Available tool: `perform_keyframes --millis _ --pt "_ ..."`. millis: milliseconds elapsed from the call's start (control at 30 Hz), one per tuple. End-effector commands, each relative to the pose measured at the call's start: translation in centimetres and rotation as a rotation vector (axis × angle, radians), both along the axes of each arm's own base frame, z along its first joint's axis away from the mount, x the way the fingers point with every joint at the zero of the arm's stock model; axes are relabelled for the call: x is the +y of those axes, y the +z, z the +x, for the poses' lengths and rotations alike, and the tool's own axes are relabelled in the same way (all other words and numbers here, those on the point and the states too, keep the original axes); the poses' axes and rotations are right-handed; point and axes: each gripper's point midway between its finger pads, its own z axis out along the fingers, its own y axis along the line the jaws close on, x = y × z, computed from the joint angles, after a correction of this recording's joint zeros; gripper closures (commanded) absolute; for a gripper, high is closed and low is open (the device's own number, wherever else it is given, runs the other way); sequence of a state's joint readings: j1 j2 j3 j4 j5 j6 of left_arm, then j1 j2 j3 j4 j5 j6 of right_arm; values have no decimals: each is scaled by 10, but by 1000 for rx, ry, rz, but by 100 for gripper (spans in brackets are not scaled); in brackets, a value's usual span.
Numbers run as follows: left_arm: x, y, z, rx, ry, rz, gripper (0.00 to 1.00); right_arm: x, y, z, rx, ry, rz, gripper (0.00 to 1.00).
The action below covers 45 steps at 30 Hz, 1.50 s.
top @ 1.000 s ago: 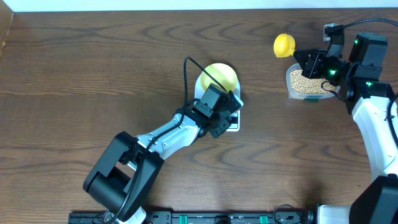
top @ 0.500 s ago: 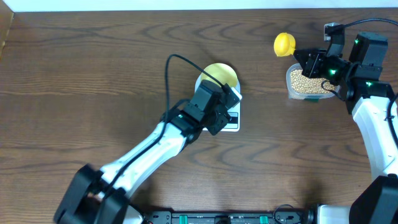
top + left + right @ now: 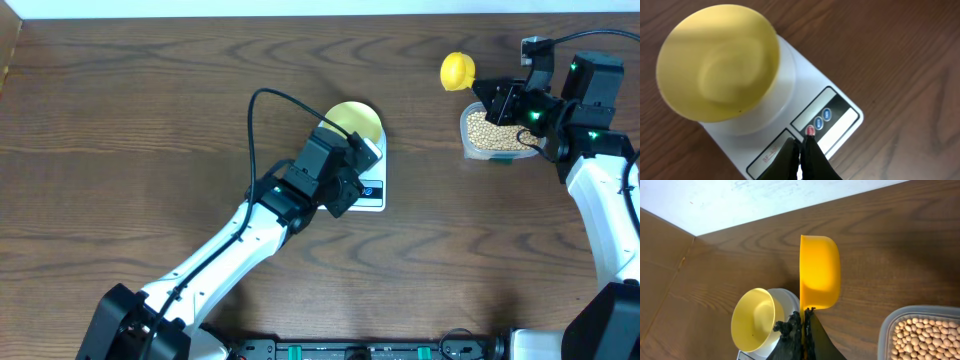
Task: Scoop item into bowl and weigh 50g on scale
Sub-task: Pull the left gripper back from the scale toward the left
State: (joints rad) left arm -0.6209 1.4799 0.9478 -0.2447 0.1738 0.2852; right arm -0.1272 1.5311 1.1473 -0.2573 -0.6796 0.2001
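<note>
Sitting mid-frame overhead, the scale [image 3: 374,192] carries the bowl [image 3: 356,121]; the left gripper [image 3: 801,143], fingers pressed together, points at its buttons. At upper right, beside the clear tub [image 3: 465,131], the right gripper [image 3: 804,315] pinches the yellow scoop [image 3: 820,270] by its handle; beans [image 3: 490,135] lie in the tub.

Only print in view sits on front panel [image 3: 832,122] of scale [image 3: 805,70], left wrist view. Short dark line of characters on white strip [image 3: 771,154] left of panel: blurred, not readable. Tiny white lettering on 2 blue round buttons [image 3: 826,114], too small to read. No digits made out on panel. From overhead, panel only a dark patch, unreadable. Nothing legible on bowl [image 3: 715,60], scoop [image 3: 820,270], tub [image 3: 920,314] or desk [image 3: 150,120].
</note>
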Motion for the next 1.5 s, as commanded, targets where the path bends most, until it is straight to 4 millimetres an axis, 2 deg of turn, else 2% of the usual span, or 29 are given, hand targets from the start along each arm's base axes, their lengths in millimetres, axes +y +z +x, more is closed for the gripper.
perform_keyframes --millis 0,200,300,333,367,400,500,533,567,600,667,733,767,800,833,933,1133,1467 --pt "7 3 4 -4 29 -1 92 -1 13 3 -40 7 -13 99" --pt "8 1 2 3 29 4 92 -1 12 3 -39 7 -13 99" --pt "10 -2 -1 19 29 16 64 -1 12 3 -39 7 -13 99" --pt "12 -3 -1 24 33 24 43 -1 12 3 -39 7 -13 99" --pt "15 -5 -1 24 42 38 15 -1 12 3 -38 7 -13 99" --pt "19 -7 0 22 58 61 2 -1 12 3 -38 7 -13 99" --pt "31 -11 1 17 95 118 2 -1 12 3 -38 7 -13 99" --pt "33 -12 0 15 86 134 27 -1 12 3 -38 7 -13 99" --pt "34 -14 -1 11 62 154 44 -1 12 3 -38 7 -13 99" --pt "35 -15 -2 7 43 169 50 -1 12 3 -38 7 -13 99" --pt "39 -15 0 3 39 180 50 -1 12 3 -38 7 -12 99" --pt "47 -15 4 6 63 180 49 -1 12 3 -38 7 -12 99" --pt "52 -15 7 10 79 179 43 -1 12 3 -38 7 -12 99" --pt "56 -16 9 18 90 173 31 -1 12 3 -37 7 -12 99" --pt "61 -16 11 29 103 165 2 -1 12 2 -36 7 -12 99" --pt "73 -18 13 67 111 136 3 -1 11 2 -32 7 -11 99" --pt "74 -19 -3 123 -96 56 2 -1 11 2 -33 7 -12 99" --pt "94 -26 -8 132 -159 108 3 -1 12 2 -37 7 -12 99"
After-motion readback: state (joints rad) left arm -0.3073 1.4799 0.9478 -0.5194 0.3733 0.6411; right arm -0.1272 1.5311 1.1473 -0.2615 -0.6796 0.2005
